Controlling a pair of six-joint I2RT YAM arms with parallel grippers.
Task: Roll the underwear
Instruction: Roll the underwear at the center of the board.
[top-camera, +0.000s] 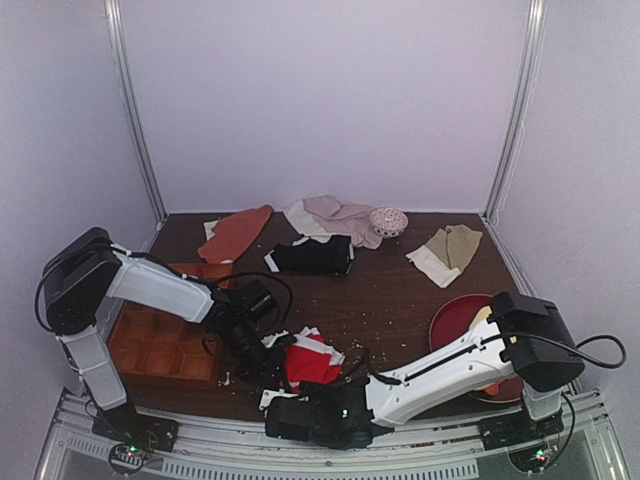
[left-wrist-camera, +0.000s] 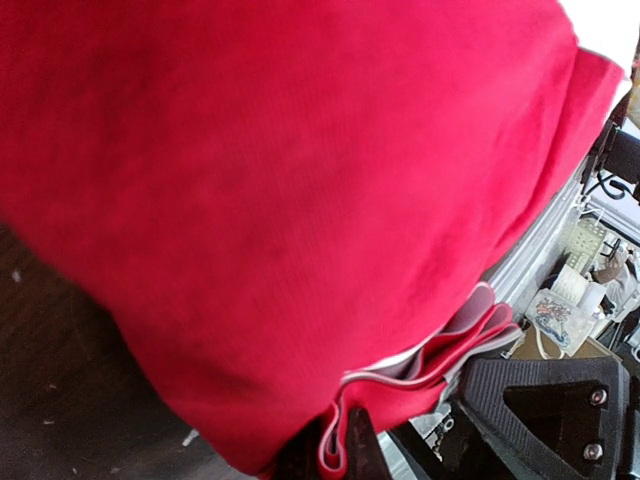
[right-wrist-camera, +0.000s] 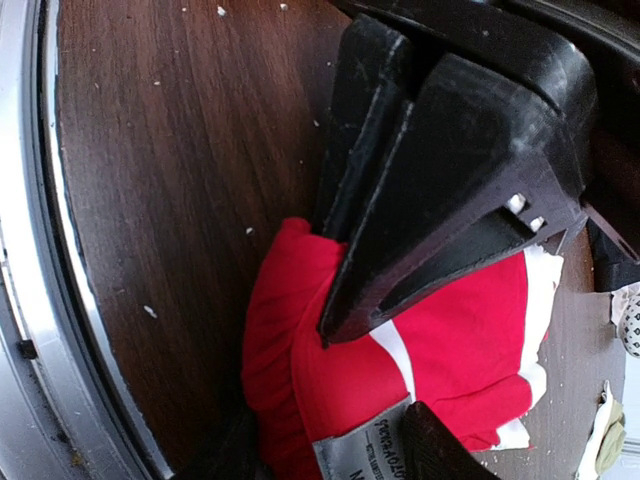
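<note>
Closest to me, the right arm (top-camera: 450, 365) lies stretched low along the near edge of the table (top-camera: 400, 290), its right gripper (right-wrist-camera: 378, 378) pointing left, jaws apart and loosely straddling the underwear (top-camera: 310, 360). That red bundle sits just beyond it, bunched, its long axis hard to tell. From the left, the left gripper (left-wrist-camera: 335, 452) reaches in bent-elbowed, clamped shut on a folded hem; I judge it better placed to roll.

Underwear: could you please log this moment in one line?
underwear bunched | left gripper shut on it | right gripper straddling it
</note>
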